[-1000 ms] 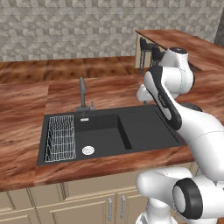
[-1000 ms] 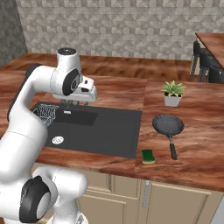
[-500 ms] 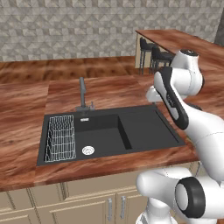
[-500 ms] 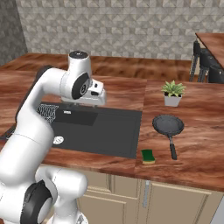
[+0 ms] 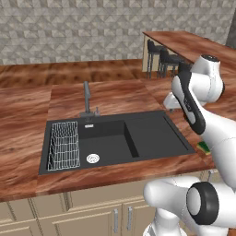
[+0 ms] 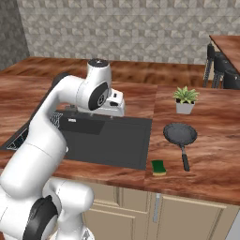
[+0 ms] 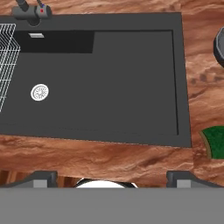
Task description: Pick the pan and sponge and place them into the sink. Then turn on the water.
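Two rear base views flanking the sink (image 5: pixel 152 133), hand view straight down.

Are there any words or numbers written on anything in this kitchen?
No, there are none to read. The sink, the pan, the sponge and the plant pot are all plain. The faucet has only a tiny red dot, not a letter.

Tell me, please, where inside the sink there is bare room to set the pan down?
The sink has two bare patches: the basin floor between the wire rack and the step up to the drainboard, apart from the drain, and the flat drainboard right of it. It is tighter at the left, by the rack and below the faucet. The pan and sponge lie on the counter.
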